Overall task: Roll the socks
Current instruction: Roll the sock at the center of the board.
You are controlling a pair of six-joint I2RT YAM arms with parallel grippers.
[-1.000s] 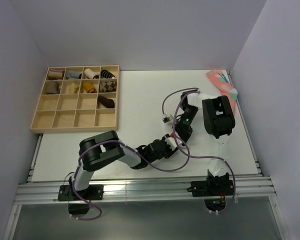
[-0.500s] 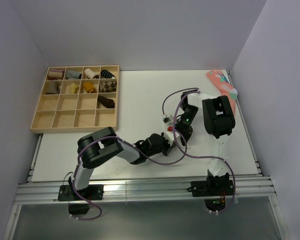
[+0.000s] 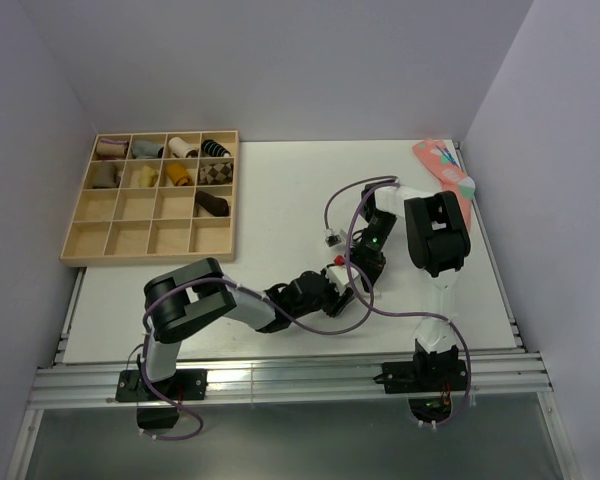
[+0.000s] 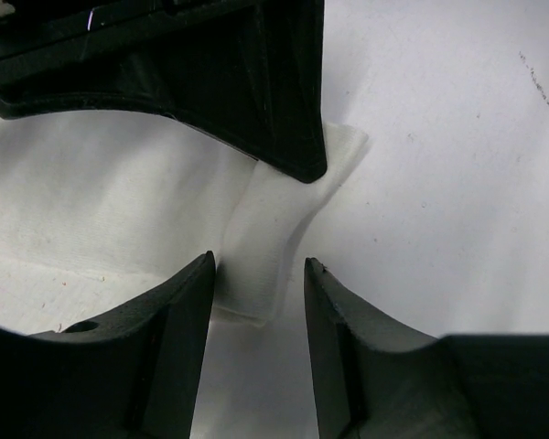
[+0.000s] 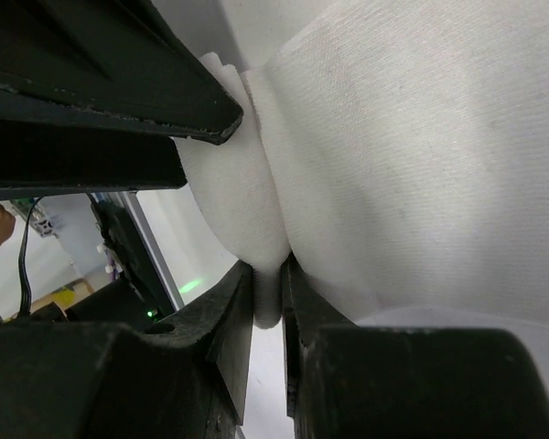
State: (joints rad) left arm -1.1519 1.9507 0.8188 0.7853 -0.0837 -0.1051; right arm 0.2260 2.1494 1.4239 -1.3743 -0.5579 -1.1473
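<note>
At the far left of the table [image 3: 280, 190], a wooden tray [image 3: 72, 236] of finished rolls sits well apart from the work. At mid-table the 2 arms meet over the socks [image 4: 288, 197], which lie almost hidden beneath them in the overhead view.

The left gripper [image 4: 259, 261] stands spread, 1 finger on either side of a narrow white fold and gripping nothing. Its wrist view shows the fold's long axis running straight out from that gap, up and slightly right, to where a finger of the other arm covers its far end.

The right gripper [image 5: 267, 270] is pressed together on a thin ridge of the same white fabric, pinching it, and the rest of the cloth bulges broadly away to its right.

Both arms are at the socks, but only the right 1 has hold. By these views the rolling is only started, and the next turn likely depends on the left jaws closing across that fold.

A coral-pink sock [image 3: 445, 170] lies at the table's far right edge.
</note>
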